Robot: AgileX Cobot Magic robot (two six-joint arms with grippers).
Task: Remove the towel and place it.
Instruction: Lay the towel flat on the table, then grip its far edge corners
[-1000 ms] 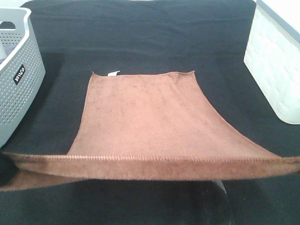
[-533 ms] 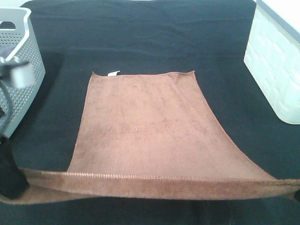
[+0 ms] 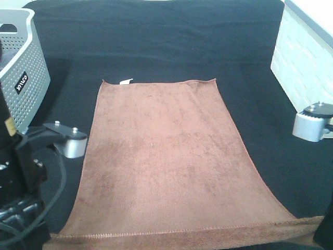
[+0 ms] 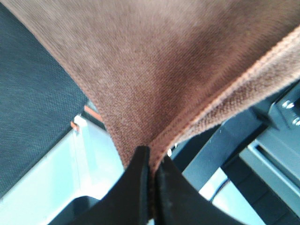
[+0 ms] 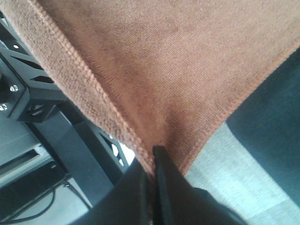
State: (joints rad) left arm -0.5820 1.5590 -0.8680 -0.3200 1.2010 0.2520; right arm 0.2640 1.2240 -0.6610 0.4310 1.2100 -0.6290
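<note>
The brown towel (image 3: 161, 156) lies spread on the black table cloth (image 3: 156, 41), with its white tag (image 3: 126, 81) at the far edge. Its near hem hangs at the table's front edge. My left gripper (image 4: 151, 161) is shut on the towel's near left corner (image 4: 154, 70). My right gripper (image 5: 152, 161) is shut on the near right corner (image 5: 154, 61). In the high view the left arm (image 3: 26, 172) stands at the lower left and part of the right arm (image 3: 312, 124) shows at the right. The fingertips themselves are hidden there.
A grey perforated basket (image 3: 21, 78) stands at the far left. A white bin (image 3: 304, 67) stands at the far right. Black frame parts (image 5: 28, 93) below the table edge show in the wrist views.
The towel's near hem has dropped and moved toward the front edge, so the towel lies flatter. Both arms have come into the high view.
</note>
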